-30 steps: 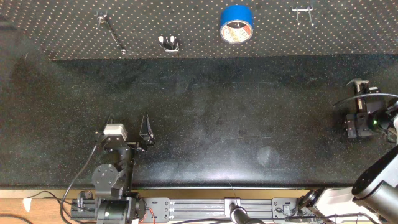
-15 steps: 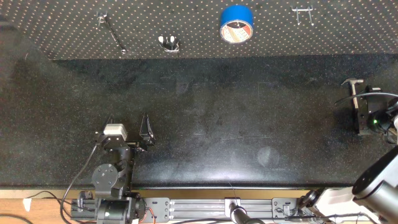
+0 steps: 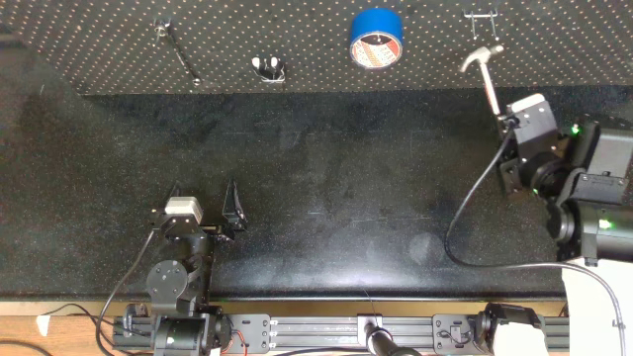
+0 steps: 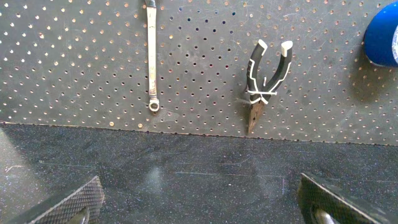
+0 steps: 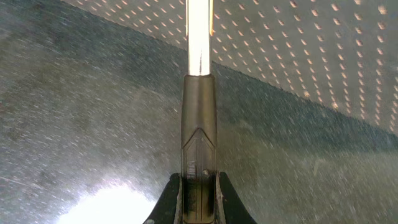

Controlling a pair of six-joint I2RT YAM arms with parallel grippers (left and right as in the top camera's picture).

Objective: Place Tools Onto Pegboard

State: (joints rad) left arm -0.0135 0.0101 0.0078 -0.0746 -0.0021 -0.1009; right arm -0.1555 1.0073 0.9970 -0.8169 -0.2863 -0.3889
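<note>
One hammer (image 5: 199,143) between right fingers (image 5: 165,203)

A black tabletop (image 3: 326,198) meets a pegboard (image 3: 99,49) carrying wrench (image 3: 178,51), pliers (image 3: 268,68) and tape (image 3: 376,40).

Blue tape roll (image 3: 376,25), black dotted pegboard (image 3: 297,44), black-and-white pliers (image 4: 256,98), silver wrench (image 4: 151,56)

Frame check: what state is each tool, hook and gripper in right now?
Silver hammer with grey grip: held by its handle, head near the black pegboard.
Right gripper: shut on the hammer.
Left gripper: open, empty.
Silver wrench: hanging on the pegboard.
Black-handled pliers: hanging nose-down.
Blue tape roll: hanging.
Metal double hook: bare.
</note>
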